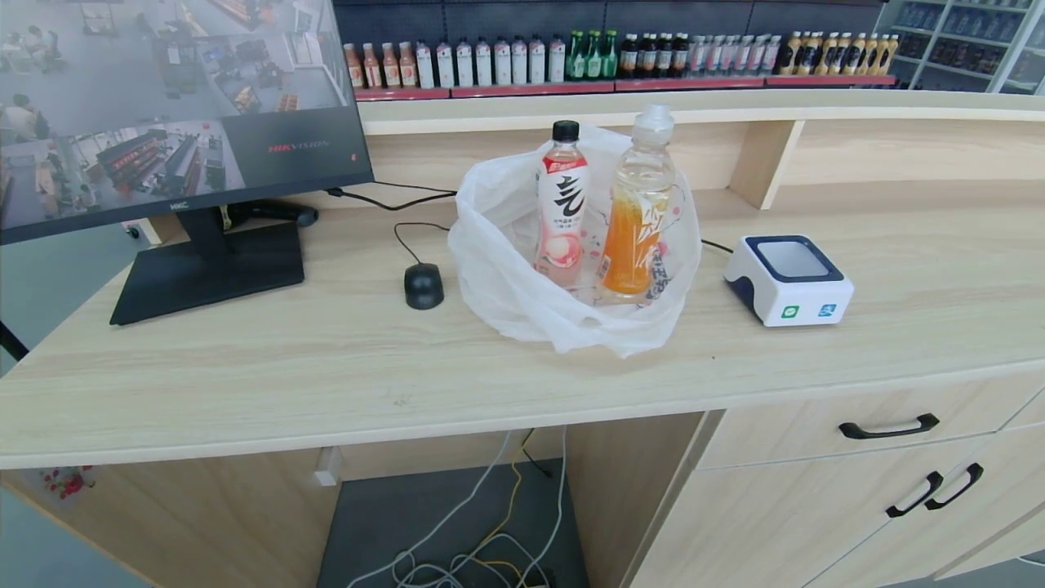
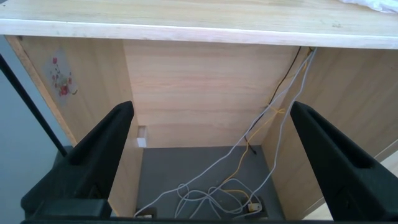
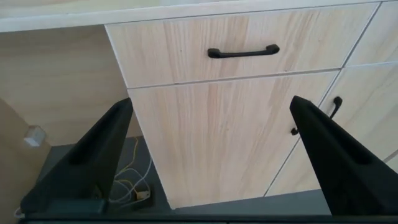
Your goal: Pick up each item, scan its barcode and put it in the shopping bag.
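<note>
A white plastic shopping bag [image 1: 522,302] stands open on the wooden counter [image 1: 245,359]. Inside it stand two bottles upright: a pink drink bottle with a black cap [image 1: 561,208] and an orange drink bottle with a clear cap [image 1: 639,208]. A white barcode scanner with a dark window [image 1: 788,279] sits to the right of the bag. My left gripper [image 2: 211,146] is open above the counter's height, facing the knee space with cables. My right gripper [image 3: 211,149] is open in front of the cabinet door under a drawer.
A monitor on a black stand [image 1: 175,122] occupies the counter's left, with a black mouse [image 1: 424,285] beside the bag. Drawers with black handles [image 1: 889,428] are under the counter at right. Loose cables [image 1: 482,539] lie in the knee space. Bottles line a shelf [image 1: 620,57] behind.
</note>
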